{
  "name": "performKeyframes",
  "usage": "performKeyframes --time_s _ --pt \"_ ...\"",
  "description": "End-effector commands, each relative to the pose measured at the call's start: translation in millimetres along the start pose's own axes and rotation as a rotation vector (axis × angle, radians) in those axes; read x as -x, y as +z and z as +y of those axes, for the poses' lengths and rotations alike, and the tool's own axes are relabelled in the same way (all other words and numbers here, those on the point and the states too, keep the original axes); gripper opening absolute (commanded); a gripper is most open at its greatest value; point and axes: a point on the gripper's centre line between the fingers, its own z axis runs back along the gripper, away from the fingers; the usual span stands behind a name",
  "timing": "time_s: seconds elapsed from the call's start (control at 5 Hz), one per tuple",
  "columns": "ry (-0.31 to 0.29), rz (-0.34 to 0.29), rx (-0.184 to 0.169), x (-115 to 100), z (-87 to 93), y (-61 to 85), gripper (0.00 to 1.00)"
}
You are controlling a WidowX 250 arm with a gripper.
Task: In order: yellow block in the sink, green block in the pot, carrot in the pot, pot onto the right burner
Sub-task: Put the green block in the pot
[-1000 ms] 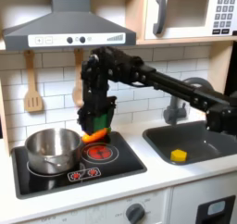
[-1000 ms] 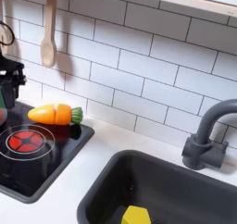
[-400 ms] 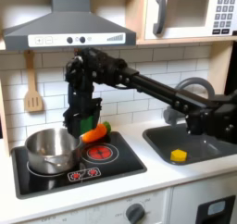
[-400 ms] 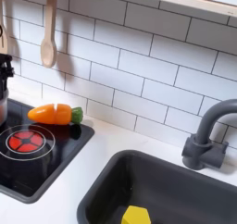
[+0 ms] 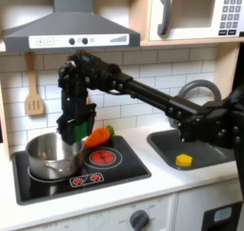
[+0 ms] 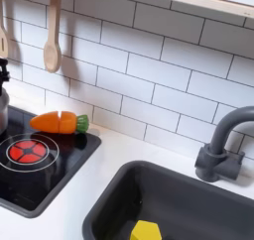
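In the first exterior view my gripper (image 5: 73,130) hangs over the silver pot (image 5: 52,155), which stands on the left burner. It is shut on a small green block (image 5: 70,131), which its fingers mostly hide. The orange carrot (image 5: 98,136) lies at the back of the stove, just right of the gripper; in the second exterior view the carrot (image 6: 57,122) rests beside the red burner (image 6: 28,152). The yellow block (image 5: 184,159) sits in the dark sink (image 5: 212,139), and it also shows at the bottom of the sink (image 6: 203,199) as the yellow block (image 6: 146,231).
A wooden spatula (image 5: 33,103) hangs on the tiled wall left of the arm. The arched faucet (image 6: 222,145) stands behind the sink. The right burner (image 5: 103,158) is bare. A range hood (image 5: 67,30) overhangs the stove.
The arm has swung to the first exterior view's left, from above the carrot to above the pot. The carrot and the yellow block have stayed put.
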Motion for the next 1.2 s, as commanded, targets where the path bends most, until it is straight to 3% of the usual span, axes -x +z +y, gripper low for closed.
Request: performKeyframes --time_s 0.0,1.0 --pt "0.015 0.021 -0.004 -11.4 6.4 -9.5 0.0" --pt "0.05 0.085 -0.017 -20.5 27.0 -36.2 0.0"
